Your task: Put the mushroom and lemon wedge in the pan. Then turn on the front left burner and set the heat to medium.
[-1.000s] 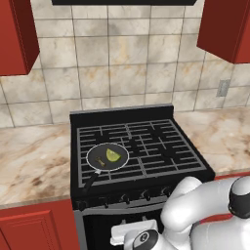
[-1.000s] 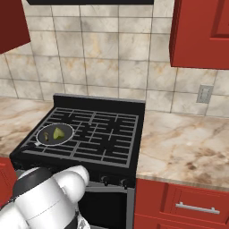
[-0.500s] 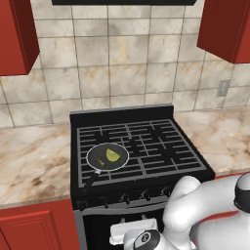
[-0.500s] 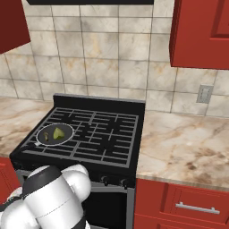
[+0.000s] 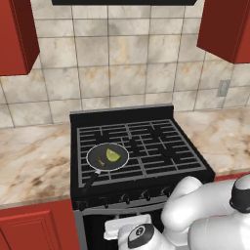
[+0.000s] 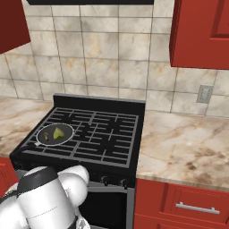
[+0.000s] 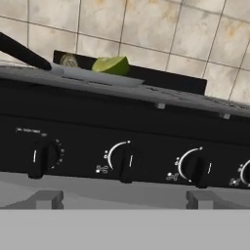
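Hand (image 7: 119,197) sits low in front of the stove's control panel (image 7: 122,146), fingers (image 7: 46,197) spread wide, holding nothing. Straight ahead of the hand: a row of black knobs. Leftmost knob (image 7: 41,158) is ahead and left, middle knob (image 7: 126,166) nearly dead centre, third knob (image 7: 199,171) to the right, a fourth cut off at the right edge. Nothing stands between the fingers and the knobs; contact can't be told.

Above the hand, over the stove's front lip, the pan (image 5: 107,157) sits on the front left grate. Its handle (image 7: 22,51) pokes out up-left in the hand view. Lemon wedge (image 5: 113,155) lies inside the pan, mushroom (image 5: 100,160) just beside it, also inside. Both show over the rim from the hand view too.

Stove (image 6: 89,134) is black with cast grates, other burners bare. Marbled tan bench (image 6: 183,152) runs on both sides of it. Red cabinets (image 6: 179,201) below, red wall cabinets (image 5: 227,29) above on both sides. Beige tiled backsplash (image 5: 122,58) behind, with a wall outlet (image 6: 205,94) to the right. Dark hood edge (image 5: 127,2) at the top.
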Tool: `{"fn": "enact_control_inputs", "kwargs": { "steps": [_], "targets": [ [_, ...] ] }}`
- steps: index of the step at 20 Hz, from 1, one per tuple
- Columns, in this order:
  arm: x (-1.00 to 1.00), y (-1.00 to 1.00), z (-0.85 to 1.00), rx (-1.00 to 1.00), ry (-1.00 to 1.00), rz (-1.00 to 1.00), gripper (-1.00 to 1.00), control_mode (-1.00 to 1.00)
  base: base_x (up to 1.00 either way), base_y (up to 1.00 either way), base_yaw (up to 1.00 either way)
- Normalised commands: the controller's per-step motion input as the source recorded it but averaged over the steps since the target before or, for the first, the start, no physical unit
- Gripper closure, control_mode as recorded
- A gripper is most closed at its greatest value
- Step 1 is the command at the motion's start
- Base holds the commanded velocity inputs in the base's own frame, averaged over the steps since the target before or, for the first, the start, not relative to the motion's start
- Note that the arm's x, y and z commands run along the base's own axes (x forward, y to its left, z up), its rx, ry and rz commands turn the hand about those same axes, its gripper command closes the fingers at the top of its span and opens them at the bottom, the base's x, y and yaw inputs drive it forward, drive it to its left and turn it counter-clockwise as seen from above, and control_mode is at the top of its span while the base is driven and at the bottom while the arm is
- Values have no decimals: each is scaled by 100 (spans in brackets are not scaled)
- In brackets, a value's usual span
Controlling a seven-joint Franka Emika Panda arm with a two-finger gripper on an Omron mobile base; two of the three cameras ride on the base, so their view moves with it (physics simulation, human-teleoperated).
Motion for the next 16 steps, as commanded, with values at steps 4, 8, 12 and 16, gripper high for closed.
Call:
{"fn": "enact_control_inputs", "kwargs": {
  "steps": [4, 8, 12, 16],
  "targets": [
    [67, -25, 0, 0, 0, 0, -100, -100, 0, 0, 0],
    [63, -34, 0, 0, 0, 0, -100, -100, 0, 0, 0],
    [44, -43, -18, 0, 0, 0, -100, -100, 0, 0, 0],
    [29, -46, -32, 0, 3, 0, -100, -100, 0, 0, 0]
  ]
}}
